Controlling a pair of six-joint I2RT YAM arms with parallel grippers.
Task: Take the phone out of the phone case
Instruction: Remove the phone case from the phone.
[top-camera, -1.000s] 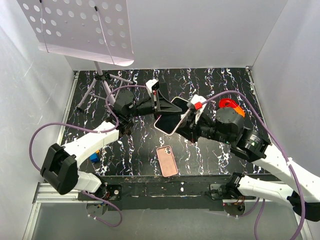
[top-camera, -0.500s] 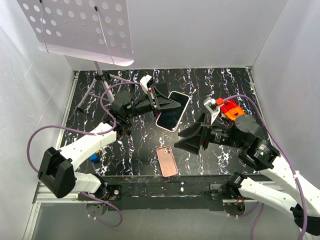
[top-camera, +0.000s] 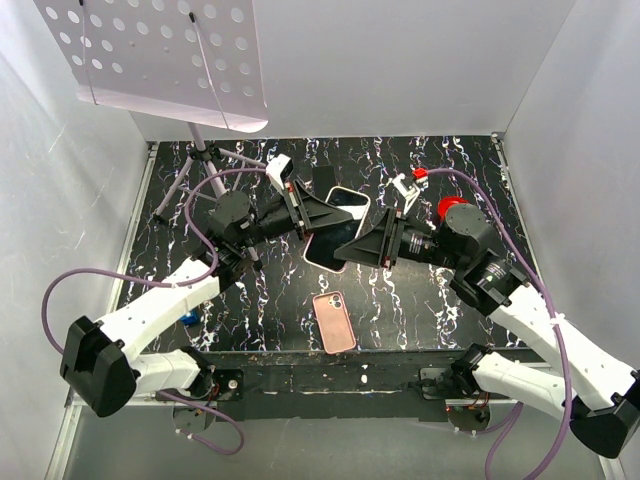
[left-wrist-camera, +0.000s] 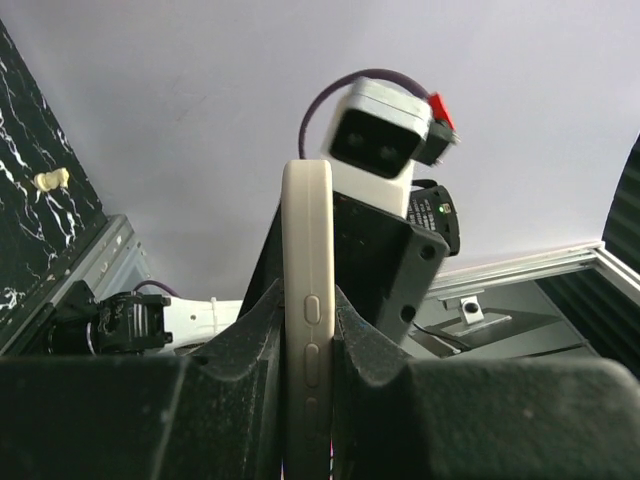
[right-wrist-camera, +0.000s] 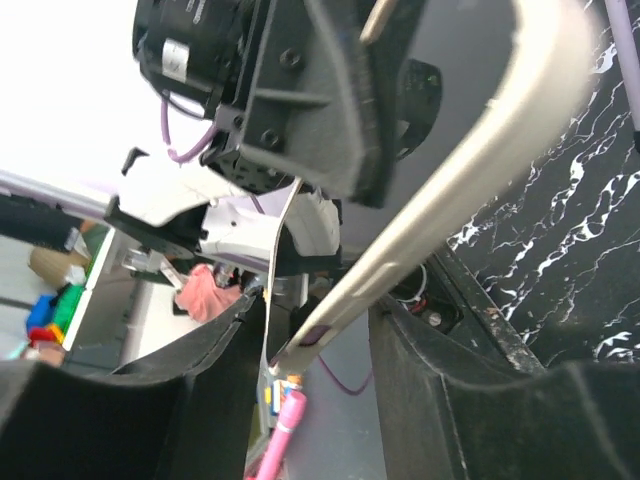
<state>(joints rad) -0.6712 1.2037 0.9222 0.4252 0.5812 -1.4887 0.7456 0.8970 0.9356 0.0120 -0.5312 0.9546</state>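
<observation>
From above we cannot tell whether the tips of the right end effector (top-camera: 350, 250) touch the phone (top-camera: 333, 215). The left wrist view gives only the phone's side edge, its lower end cut off at the bottom. In the right wrist view it is blurred and runs out at the top. The stand (top-camera: 160, 60) is cropped overhead

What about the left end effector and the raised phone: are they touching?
Touching. The left wrist view shows the phone edge-on, pressed between both fingers of the left end effector, no gap either side.
</observation>
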